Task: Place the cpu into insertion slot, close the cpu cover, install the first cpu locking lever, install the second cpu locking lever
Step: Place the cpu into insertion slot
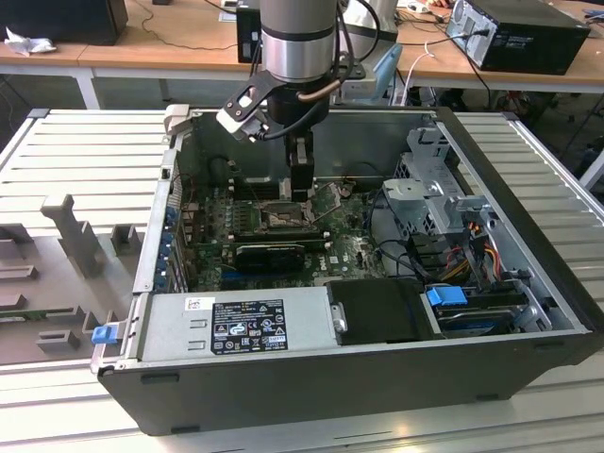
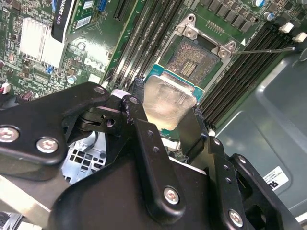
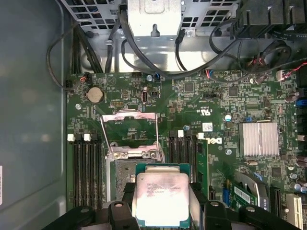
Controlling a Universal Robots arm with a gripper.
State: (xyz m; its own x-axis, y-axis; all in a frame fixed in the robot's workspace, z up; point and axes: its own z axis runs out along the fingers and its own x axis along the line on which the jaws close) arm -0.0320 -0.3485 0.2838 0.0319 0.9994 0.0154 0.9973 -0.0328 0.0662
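Clenched end effector (image 3: 163, 211) grasping cpu (image 3: 162, 199) by two opposite edges, flat, metal top up, underside left free for dropping in. Held over insertion slot (image 3: 122, 177), partly offset from it in both wrist views; judged not seated, contact unclear. cpu cover (image 3: 129, 115) tipped up open on its hinge so slot stays bare. Thin locking lever (image 2: 264, 49) swung aside, clear of socket. In exterior view, end effector at upper centre of frame, reaching down inside open computer case (image 1: 283, 377) over green motherboard (image 3: 192, 96).
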